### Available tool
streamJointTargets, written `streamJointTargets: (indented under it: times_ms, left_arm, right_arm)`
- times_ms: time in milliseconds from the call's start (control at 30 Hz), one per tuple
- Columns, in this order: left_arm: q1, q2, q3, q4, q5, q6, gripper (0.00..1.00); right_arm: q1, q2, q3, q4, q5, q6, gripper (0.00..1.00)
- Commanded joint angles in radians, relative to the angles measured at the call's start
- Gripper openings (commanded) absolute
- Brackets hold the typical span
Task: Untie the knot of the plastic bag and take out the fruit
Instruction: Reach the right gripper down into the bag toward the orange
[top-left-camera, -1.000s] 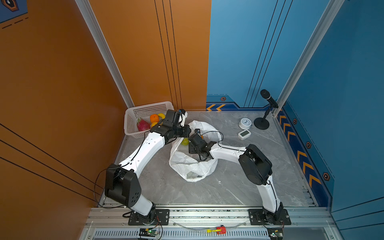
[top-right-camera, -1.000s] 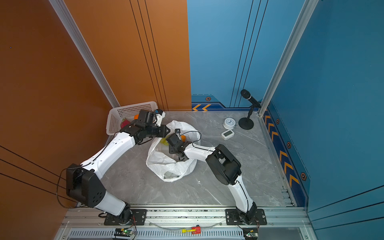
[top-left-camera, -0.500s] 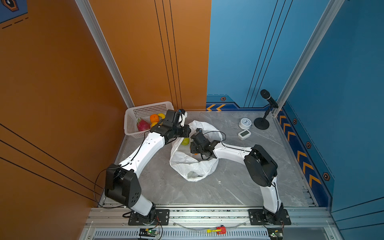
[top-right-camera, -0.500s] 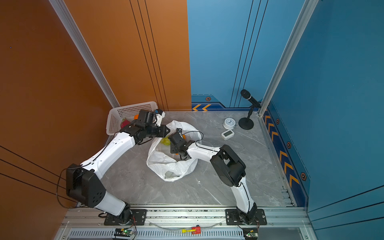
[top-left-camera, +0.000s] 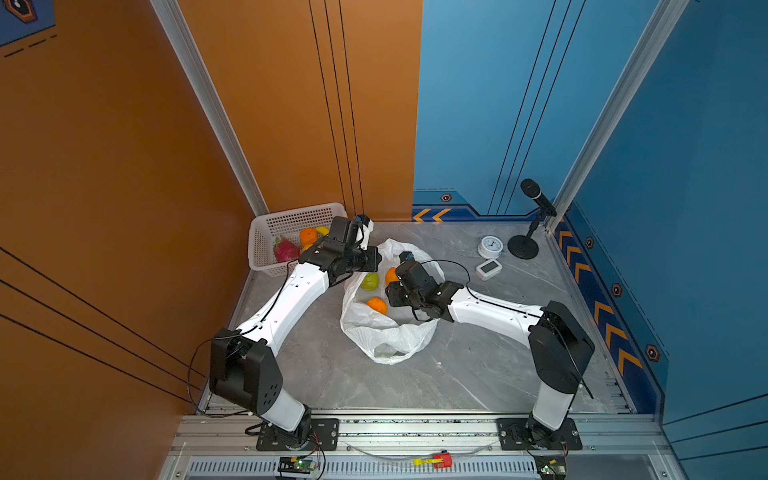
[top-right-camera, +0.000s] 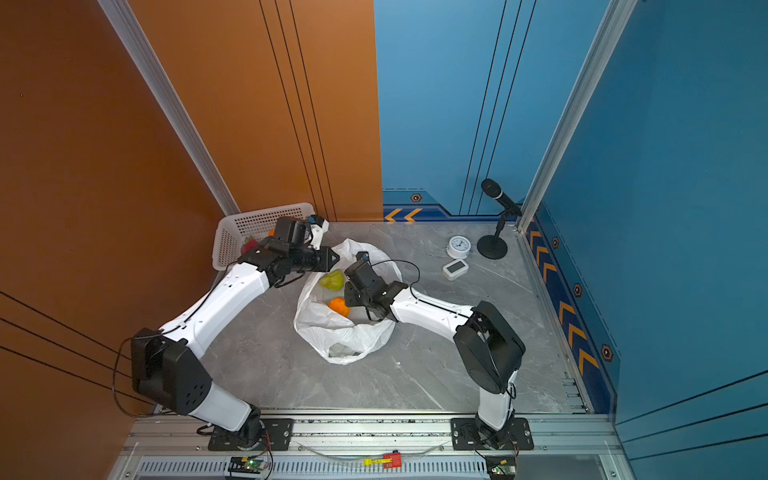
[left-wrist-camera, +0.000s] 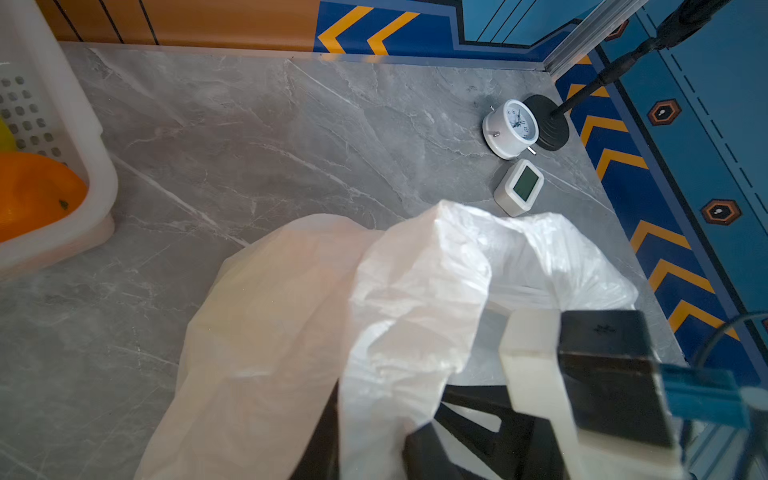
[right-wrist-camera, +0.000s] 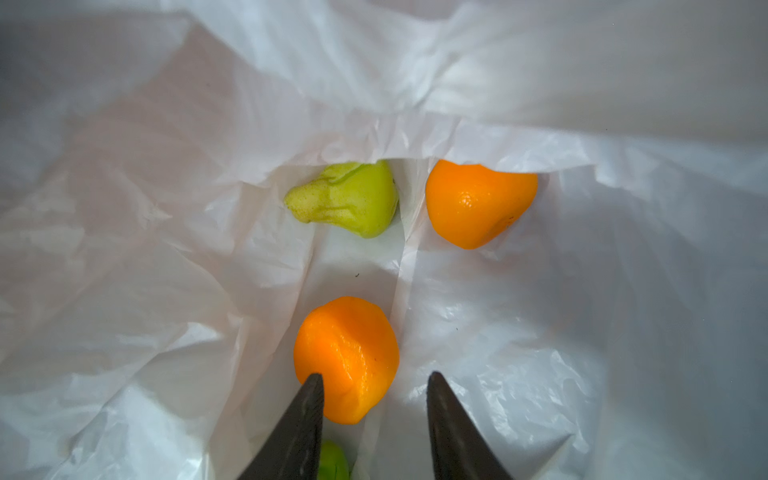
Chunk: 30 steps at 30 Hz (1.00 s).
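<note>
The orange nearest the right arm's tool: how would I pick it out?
Find the crinkly white plastic bag lying open on the grey table. Inside, it is the orange fruit nearer the front rail, apart from the other orange fruit and the yellow-green fruit.

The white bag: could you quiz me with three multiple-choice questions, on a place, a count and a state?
1. The mouth of the plastic bag is: A knotted; B taped; C open.
2. How many oranges lie in the bag? A two; B five; C none.
3. Where is the pink dragon fruit? A in the bag; B in the basket; C on a plate.
C: the mouth gapes, with fruit visible inside. A: the right wrist view shows two. B: it lies in the white basket by the orange wall.
</note>
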Motion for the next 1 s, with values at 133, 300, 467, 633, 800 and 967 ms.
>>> streamJointTargets:
  times_ms: [133, 300, 467, 633, 800, 967]
  left_arm:
    - [0.008, -0.007, -0.012, -0.026, -0.036, -0.001, 0.21]
    - [0.014, -0.076, -0.117, -0.028, -0.058, -0.014, 0.22]
    - [0.037, -0.175, -0.243, -0.027, -0.081, -0.037, 0.22]
    - [0.056, -0.242, -0.319, -0.009, -0.082, -0.057, 0.22]
    - [0.057, -0.264, -0.341, -0.005, -0.089, -0.073, 0.22]
    - [0.065, -0.257, -0.329, -0.005, -0.092, -0.070, 0.23]
  right_arm:
    - [-0.008, 0.083, 0.117, -0.159, -0.035, -0.007, 0.59]
    - [-0.006, 0.151, 0.168, -0.236, -0.111, -0.103, 0.73]
    - [0.045, 0.151, 0.100, -0.342, -0.125, -0.289, 0.77]
    - [0.054, 0.106, 0.015, -0.297, -0.117, -0.299, 0.81]
    - [0.045, 0.099, 0.069, -0.286, -0.099, -0.267, 0.84]
    - [0.035, 0.113, 0.129, -0.204, -0.135, -0.200, 0.85]
